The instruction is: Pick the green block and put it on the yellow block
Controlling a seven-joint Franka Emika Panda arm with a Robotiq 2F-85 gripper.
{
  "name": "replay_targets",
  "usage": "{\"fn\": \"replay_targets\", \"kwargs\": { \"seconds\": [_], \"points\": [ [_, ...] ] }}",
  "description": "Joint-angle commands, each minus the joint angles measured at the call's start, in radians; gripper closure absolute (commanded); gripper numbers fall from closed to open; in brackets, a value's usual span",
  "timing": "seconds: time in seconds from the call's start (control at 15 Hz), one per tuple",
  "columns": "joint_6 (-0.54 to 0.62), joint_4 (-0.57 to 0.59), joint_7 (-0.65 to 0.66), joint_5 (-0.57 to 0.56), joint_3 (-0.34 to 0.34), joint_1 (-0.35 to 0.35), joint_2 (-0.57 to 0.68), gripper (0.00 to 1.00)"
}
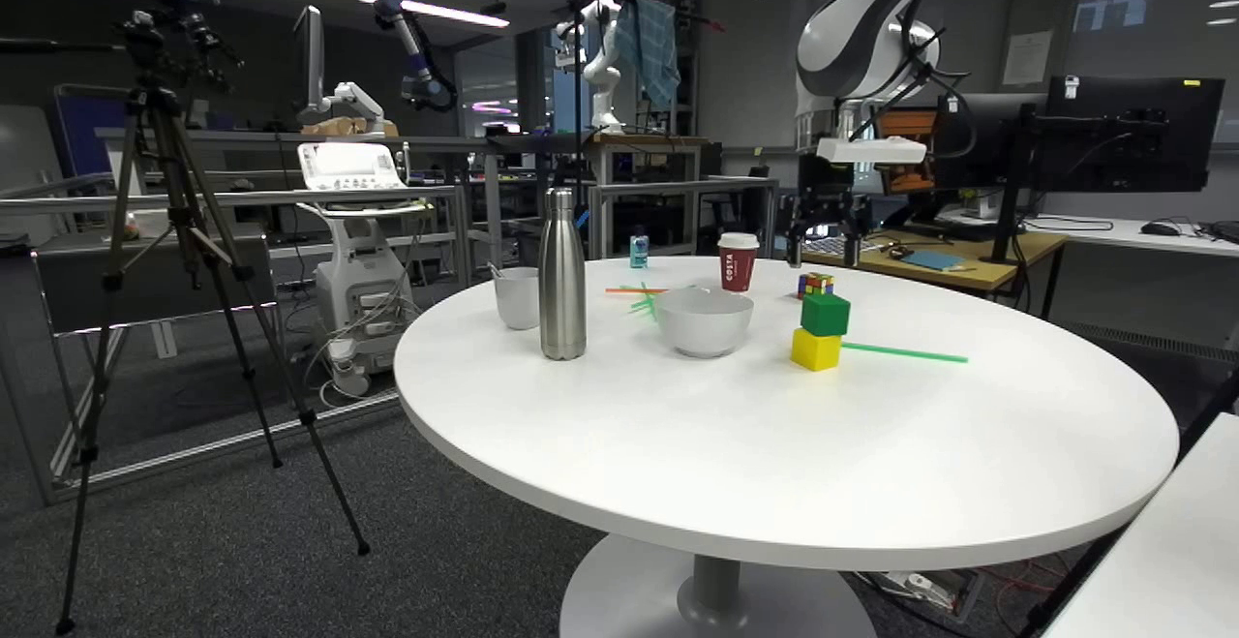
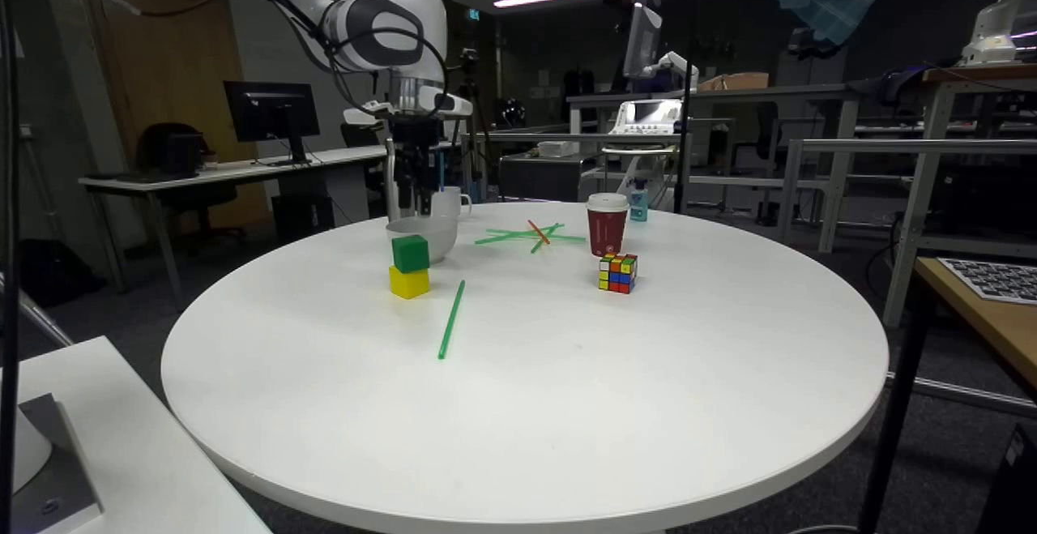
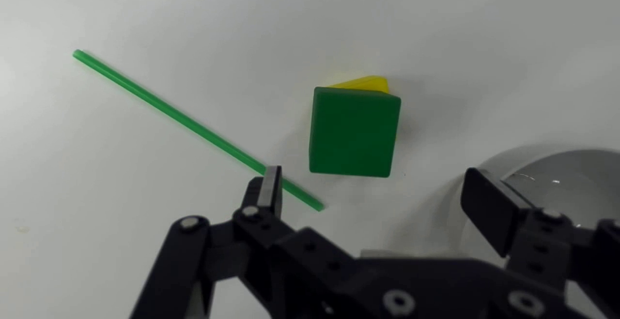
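The green cube (image 1: 826, 315) rests on the yellow cube (image 1: 815, 349) (edges out of line). The Robotiq gripper (image 1: 824, 255) hangs apart from both, jaws spread wide.

green block (image 1: 825, 316) sits askew on yellow block (image 1: 814, 350).

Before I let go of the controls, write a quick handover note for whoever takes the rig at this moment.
End effector: open, holding nothing, above the table and apart from both blocks.
Blocks: the green block rests on the yellow block, turned slightly out of line; the yellow block is on the table, near the white bowl.
Done: the green block is stacked.
Left: no placing that I can see; probably just withdraw without bumping the blocks or white bowl.
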Motion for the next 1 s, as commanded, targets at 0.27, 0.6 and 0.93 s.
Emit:
{"fn": "replay_targets", "kwargs": {
  "seconds": [0.27, 0.6, 0.93],
  "points": [
    [0.083, -0.056, 0.070, -0.037, -0.006, 0.002, -0.110, 0.00],
    [0.112, -0.063, 0.090, -0.046, -0.006, -0.004, -0.145, 0.00],
    [0.078, -0.026, 0.056, -0.022, 0.000, -0.008, -0.114, 0.00]
  ]
}}
